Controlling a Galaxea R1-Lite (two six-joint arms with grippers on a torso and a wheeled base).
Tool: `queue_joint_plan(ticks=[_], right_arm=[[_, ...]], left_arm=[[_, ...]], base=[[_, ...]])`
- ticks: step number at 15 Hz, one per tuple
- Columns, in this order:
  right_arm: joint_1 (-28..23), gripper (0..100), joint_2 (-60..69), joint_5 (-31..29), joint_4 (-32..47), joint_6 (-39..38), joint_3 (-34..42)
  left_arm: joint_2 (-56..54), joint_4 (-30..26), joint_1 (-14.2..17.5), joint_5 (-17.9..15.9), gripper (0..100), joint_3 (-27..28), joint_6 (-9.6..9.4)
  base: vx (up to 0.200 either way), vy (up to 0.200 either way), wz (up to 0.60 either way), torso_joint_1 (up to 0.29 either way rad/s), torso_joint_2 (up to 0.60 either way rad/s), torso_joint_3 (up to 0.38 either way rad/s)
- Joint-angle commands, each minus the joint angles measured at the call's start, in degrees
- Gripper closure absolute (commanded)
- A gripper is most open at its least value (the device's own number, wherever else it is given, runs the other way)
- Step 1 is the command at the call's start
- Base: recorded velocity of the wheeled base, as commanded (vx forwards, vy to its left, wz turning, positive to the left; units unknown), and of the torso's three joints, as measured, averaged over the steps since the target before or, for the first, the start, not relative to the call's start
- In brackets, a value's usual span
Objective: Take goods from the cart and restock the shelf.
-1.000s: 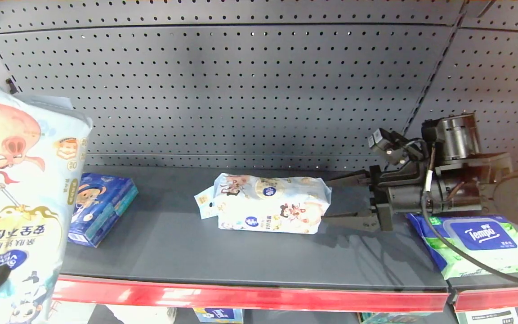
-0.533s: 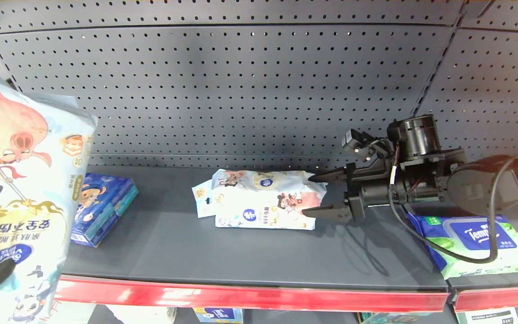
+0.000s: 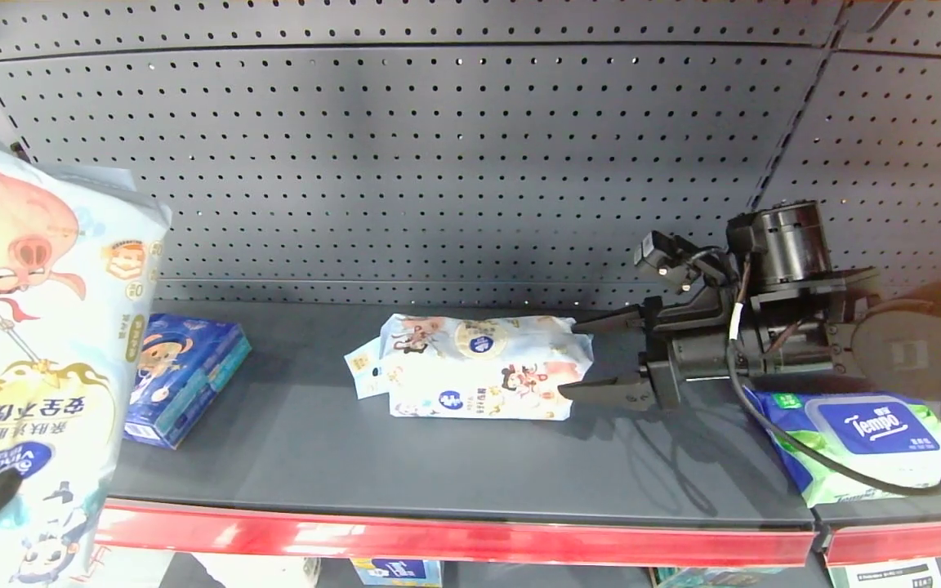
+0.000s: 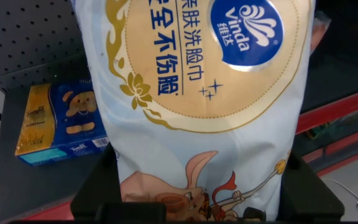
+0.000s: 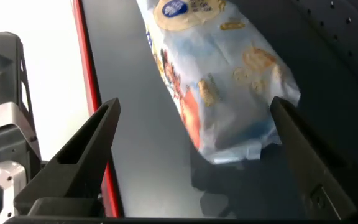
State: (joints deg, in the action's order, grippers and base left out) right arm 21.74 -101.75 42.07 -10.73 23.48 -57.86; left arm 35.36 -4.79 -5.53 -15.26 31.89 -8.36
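We judge the placing step nearly done: our right hand [image 3: 568, 359], fingers spread, stands around the right end of the wipes pack [image 3: 479, 367] lying on the shelf [image 3: 315, 457], and next it should close on that end to adjust the pack, then let go, while the left hand [image 4: 201, 168] keeps pinching the big tissue pack [image 3: 21, 343]

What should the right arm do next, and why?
Probably close the right gripper on the end of the wipes pack to adjust it: its jaws stand open, the pack lies flat on the shelf, and the left gripper holds a large tissue pack yet to be shelved.
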Motion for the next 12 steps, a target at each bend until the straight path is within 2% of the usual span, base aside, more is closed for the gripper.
queue_joint_plan(ticks=[1, 7, 12], right_arm=[[-0.6, 0, 4.4, -1.1, -0.3, -0.5, 2.4], [-2.2, 0, 0.2, -1.5, -0.9, 0.1, 1.9], [-1.9, 0, -4.6, -1.3, -0.7, 0.3, -3.1]], left_arm=[[0.1, 0.0, 0.0, 0.0, 100, 0.5, 0.01], [0.1, 0.0, 0.0, 0.1, 100, 1.2, 0.01], [-0.2, 0.0, 0.0, 0.3, 100, 1.4, 0.01]], base=[[0.0, 0.0, 0.0, 0.0, 0.0, 0.0], [0.0, 0.0, 0.0, 0.0, 0.0, 0.0], [0.0, 0.0, 0.0, 0.0, 0.0, 0.0]])
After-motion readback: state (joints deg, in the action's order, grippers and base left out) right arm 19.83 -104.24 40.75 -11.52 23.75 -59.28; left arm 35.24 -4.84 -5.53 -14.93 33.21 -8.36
